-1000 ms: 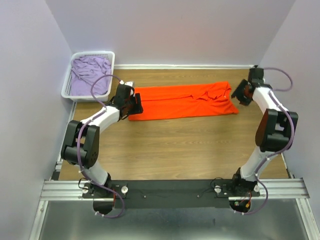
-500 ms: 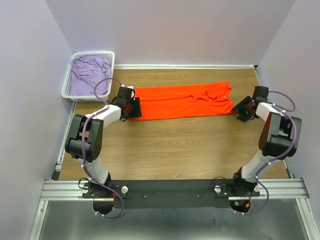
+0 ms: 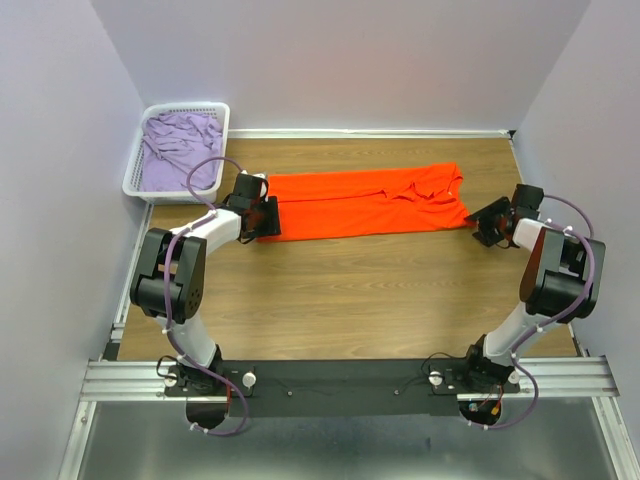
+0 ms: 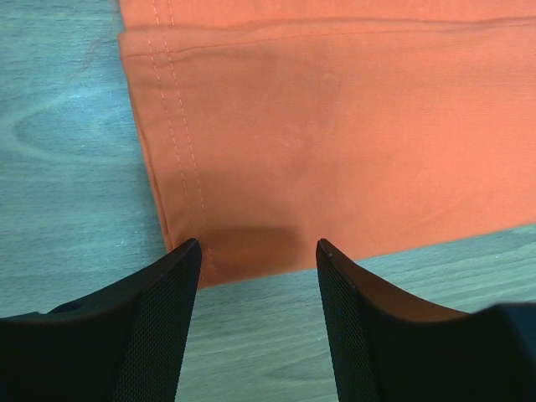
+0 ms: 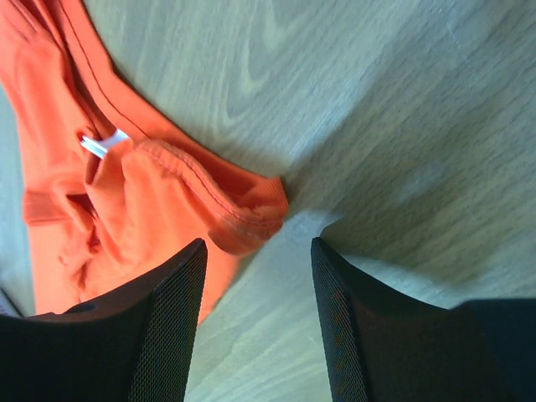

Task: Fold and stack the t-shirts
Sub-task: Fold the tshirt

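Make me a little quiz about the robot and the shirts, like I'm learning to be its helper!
1. True or false: the orange t-shirt lies inside the basket.
2. What is in the basket? A) a lilac t-shirt B) a shoe C) a cup
3. Fill the gap: the left gripper and the right gripper both have their jaws ____.

Key:
1. False, it lies on the table.
2. A
3. open
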You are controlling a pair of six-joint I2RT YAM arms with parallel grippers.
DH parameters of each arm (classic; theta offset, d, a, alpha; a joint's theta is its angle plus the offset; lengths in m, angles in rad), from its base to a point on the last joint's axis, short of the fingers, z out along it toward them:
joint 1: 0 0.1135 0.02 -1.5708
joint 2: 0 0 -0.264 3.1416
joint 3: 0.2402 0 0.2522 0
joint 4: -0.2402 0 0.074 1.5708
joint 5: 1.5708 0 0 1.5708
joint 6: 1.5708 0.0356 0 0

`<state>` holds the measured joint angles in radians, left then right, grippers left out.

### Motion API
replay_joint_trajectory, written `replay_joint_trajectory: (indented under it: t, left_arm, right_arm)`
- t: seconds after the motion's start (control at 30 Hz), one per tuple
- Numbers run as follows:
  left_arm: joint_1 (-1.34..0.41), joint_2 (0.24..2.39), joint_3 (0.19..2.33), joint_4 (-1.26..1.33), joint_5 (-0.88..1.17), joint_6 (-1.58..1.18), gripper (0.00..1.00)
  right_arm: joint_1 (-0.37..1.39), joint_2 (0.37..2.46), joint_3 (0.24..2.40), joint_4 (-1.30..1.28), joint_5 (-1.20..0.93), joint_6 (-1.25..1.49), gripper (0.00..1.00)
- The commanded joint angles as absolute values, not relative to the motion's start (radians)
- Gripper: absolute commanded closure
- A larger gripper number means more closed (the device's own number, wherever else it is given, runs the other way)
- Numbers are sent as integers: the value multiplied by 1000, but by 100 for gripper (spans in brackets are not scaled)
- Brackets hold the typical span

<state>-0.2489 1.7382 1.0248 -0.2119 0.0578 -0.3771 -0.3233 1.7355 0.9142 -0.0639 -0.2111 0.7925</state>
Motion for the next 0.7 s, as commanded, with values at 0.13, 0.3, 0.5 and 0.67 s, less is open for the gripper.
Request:
replay_joint_trajectory:
  t: [0.13,0.3,0.5,0.67]
  left_arm:
    - [-238,1763,1011,-225,29,-359,35]
    - [-232,1766,1009,-236,32,-354,35]
    - [-221,1761,1019,-276,23,-347,35]
    - [-215,1756,1016,-345,20,-331,35]
  right_arm:
    - [-345,1766,882,40,-219,850,44]
    - [-347,1787,882,54,-215,835,65]
    - [-371,1790,902,51,-181,793,87]
    - [-406,1787,937,29,-169,704,92]
